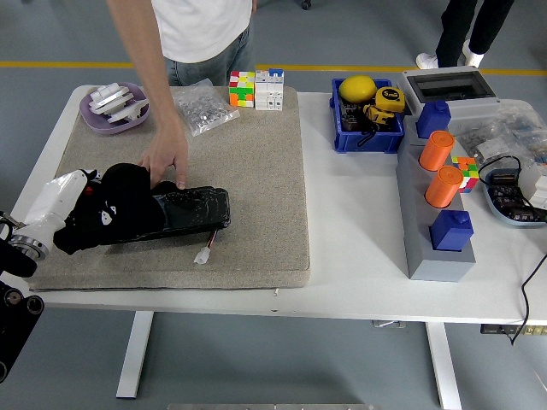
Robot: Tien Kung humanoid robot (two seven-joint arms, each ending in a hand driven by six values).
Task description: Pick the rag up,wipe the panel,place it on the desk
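While our left hand (64, 218) presses the black rag (111, 213) on the left end of the black panel (184, 213), we see several ways this can go wrong. The hand is mostly hidden under the rag, so we cannot tell for certain how its fingers stand; we judge that they are closed on the cloth. The panel lies on the beige mat (256, 171), near the mat's front left part, and a person's hand (164, 158) rests on its far edge and seems to hold it in place.

The first risk is contact with that person's hand, because the rag lies just beside it. The second risk is the small white connector (202, 255) on its wire at the panel's front edge: the rag can catch it and pull. Third, if the grip is loose, the rag can slip off during the wipe. Our right hand is not in view. The white surface (350, 231) right of the mat and the mat's own right part are free for putting down the rag.
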